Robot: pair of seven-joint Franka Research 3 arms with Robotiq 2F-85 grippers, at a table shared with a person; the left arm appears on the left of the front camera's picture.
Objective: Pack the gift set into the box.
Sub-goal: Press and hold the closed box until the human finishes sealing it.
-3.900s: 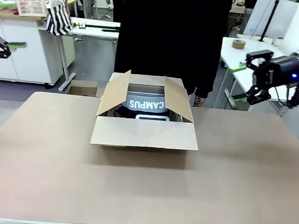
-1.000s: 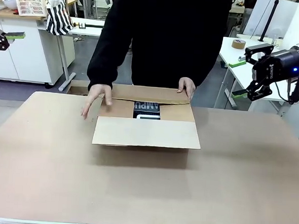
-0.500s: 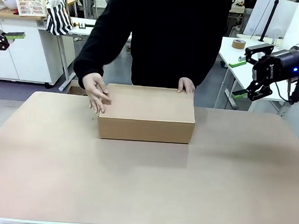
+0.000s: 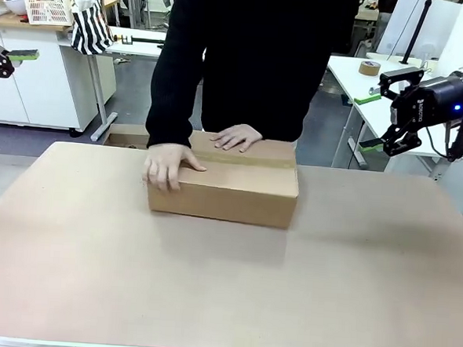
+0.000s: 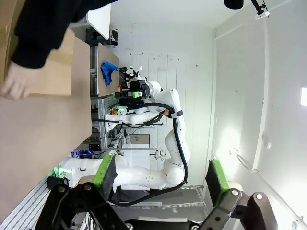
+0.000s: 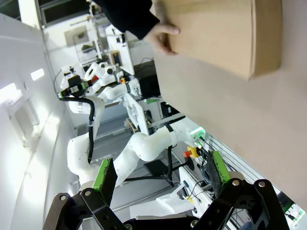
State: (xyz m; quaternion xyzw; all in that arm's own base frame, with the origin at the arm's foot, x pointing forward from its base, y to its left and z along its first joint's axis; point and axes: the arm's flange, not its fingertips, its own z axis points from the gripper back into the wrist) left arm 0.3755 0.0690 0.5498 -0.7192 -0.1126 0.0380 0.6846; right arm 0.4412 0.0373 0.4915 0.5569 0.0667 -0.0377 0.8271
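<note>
**Closed box lies crosswise at the table's far side**

The box [image 4: 234,193] sits on the table [image 4: 224,299] at the middle of its far side, with its flaps folded shut. Its long axis runs left to right in front of the robot, the right end turned slightly nearer. One hand [image 4: 167,166] of the person wraps the top corner at the robot's left. The other hand [image 4: 235,136] lies flat on the far top edge. The left gripper [image 5: 160,177] and the right gripper [image 4: 368,121] hang well apart from the box, fingers spread, holding nothing.
</note>
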